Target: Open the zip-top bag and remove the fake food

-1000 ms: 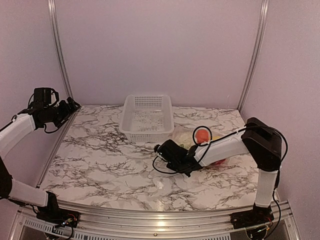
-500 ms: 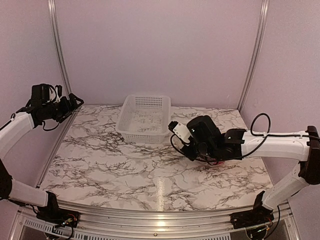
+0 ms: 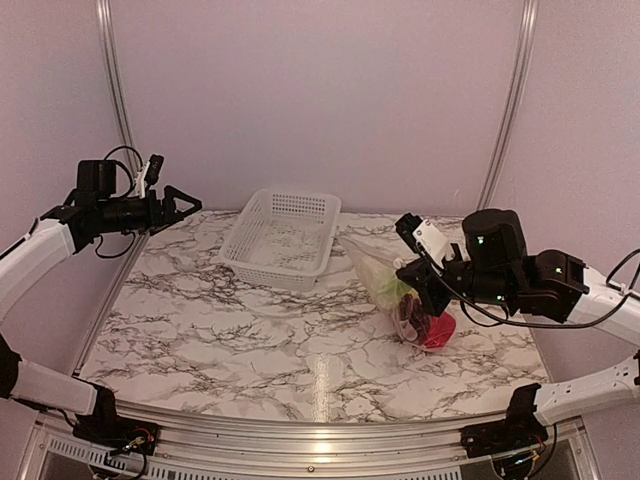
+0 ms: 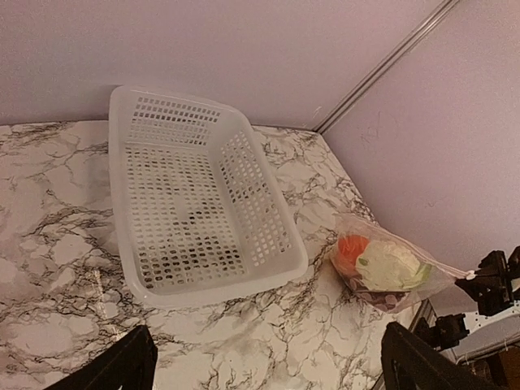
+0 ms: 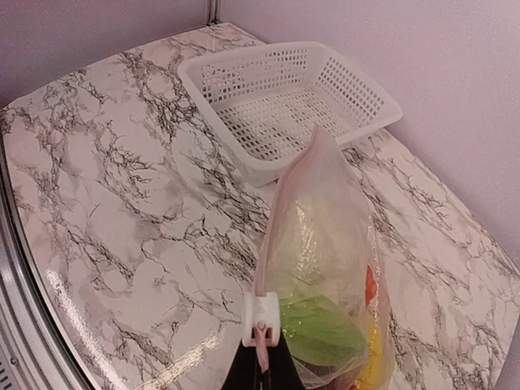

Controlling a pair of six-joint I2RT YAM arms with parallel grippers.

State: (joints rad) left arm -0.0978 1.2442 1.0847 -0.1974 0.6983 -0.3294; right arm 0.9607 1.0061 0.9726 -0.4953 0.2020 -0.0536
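R gripper [image 5: 261,357], lower centre of wrist view: pinched shut on zip-top bag [image 5: 325,236] zip edge. Fake food [image 3: 425,322] inside bag. L gripper [image 3: 190,207], upper left of top view: jaws wide, nothing held.

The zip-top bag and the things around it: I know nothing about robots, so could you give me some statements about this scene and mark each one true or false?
1. The white basket has no food in it. True.
2. The left end effector grips the zip-top bag. False: it is open, holds nothing and is raised at the far left, well away from the bag.
3. The fake food sits inside the bag. True.
4. The right end effector is wide open. False: it is shut on the bag's zip edge, right at the white slider.
5. The bag lies in the basket. False: it is outside the basket, beside it.
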